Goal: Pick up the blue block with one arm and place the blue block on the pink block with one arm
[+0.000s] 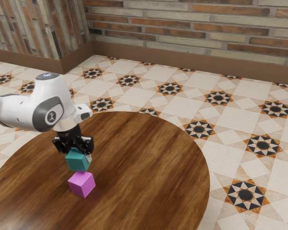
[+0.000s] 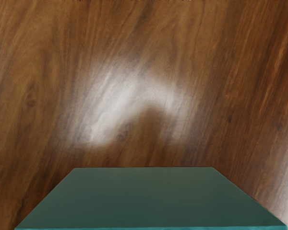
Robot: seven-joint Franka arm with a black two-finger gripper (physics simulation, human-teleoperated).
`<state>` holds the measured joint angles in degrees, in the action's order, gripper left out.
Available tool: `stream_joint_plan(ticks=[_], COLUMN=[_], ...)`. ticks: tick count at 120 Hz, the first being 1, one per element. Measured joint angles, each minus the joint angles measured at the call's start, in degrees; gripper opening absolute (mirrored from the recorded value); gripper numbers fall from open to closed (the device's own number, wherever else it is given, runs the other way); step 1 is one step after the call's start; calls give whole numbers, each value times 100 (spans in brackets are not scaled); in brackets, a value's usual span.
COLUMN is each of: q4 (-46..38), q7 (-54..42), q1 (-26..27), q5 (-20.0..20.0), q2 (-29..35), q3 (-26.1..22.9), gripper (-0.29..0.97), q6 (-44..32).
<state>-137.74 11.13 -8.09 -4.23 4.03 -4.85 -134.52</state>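
The gripper [image 1: 78, 151] clasped the blue block [image 1: 77, 161] directly over the pink block [image 1: 81, 184]; contact between them was unclear.

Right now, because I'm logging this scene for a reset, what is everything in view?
blue block: one, teal-blue, held just above the pink block; contact between them unclear
pink block: one, pink, on the table under the blue block
table: one, dark wood, round
floor: one, pale tiles with dark stars, around the table
wall: brick, behind
arm: one, white, from the exterior view's left
gripper: one, black, shut on the blue block
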Motion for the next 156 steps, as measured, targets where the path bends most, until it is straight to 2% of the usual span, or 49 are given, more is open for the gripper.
stream_joint_plan(ticks=[106, 156], q4=[8, -542], q7=[-1037, -1298], q1=[100, 82], q5=[-44, -30], q2=[-225, 374], q3=[-156, -156], gripper=[35, 35], q6=[-236, -67])
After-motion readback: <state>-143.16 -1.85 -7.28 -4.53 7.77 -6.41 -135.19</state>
